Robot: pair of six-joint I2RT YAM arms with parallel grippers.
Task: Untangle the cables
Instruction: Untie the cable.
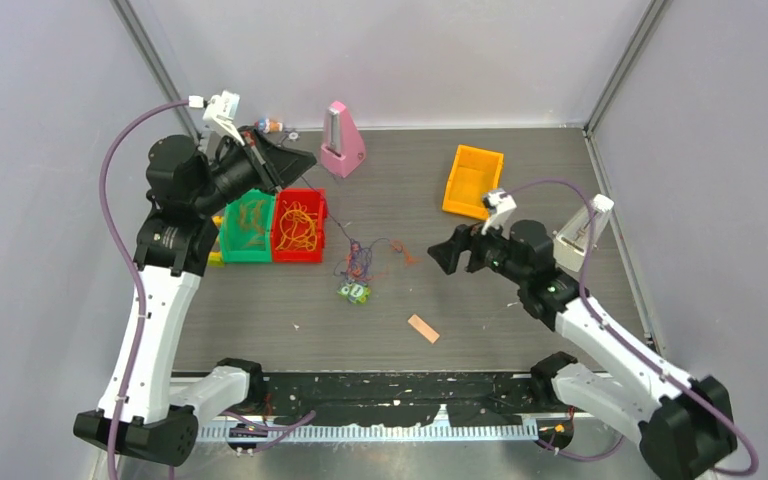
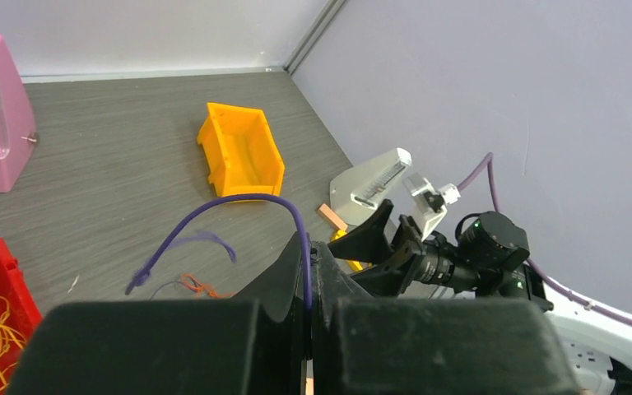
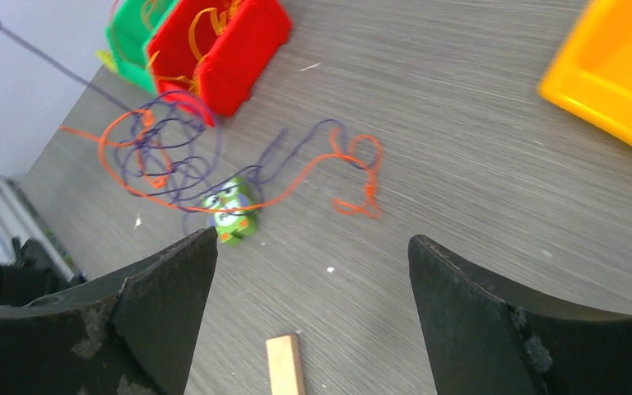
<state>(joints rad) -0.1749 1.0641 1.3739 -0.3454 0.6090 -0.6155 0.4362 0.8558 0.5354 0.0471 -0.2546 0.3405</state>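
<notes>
Soft, even light fills every view, leaving only faint shadows on the bench [image 1: 360,340]. Ahead of the right tool [image 3: 311,243] the cables [image 3: 173,164] look slightly blurred, and its near fingers [image 3: 156,313] are soft. The left tool [image 2: 309,247] shows as a dark, unfocused mass.

Three bins: a green bin [image 1: 245,254] and a red bin [image 1: 297,255] beneath the left gripper [image 1: 303,159], and an orange bin [image 1: 474,178] beyond the right gripper [image 1: 440,257]. Two metronomes: a pink metronome [image 1: 341,140] and a white metronome [image 1: 582,232]. One owl toy [image 1: 354,292], one wooden stick [image 1: 423,328], and one tangle of cables [image 1: 358,258] between the grippers.

Pink metronome [image 1: 341,145], orange bin [image 1: 457,190], owl toy [image 1: 354,293]
</notes>
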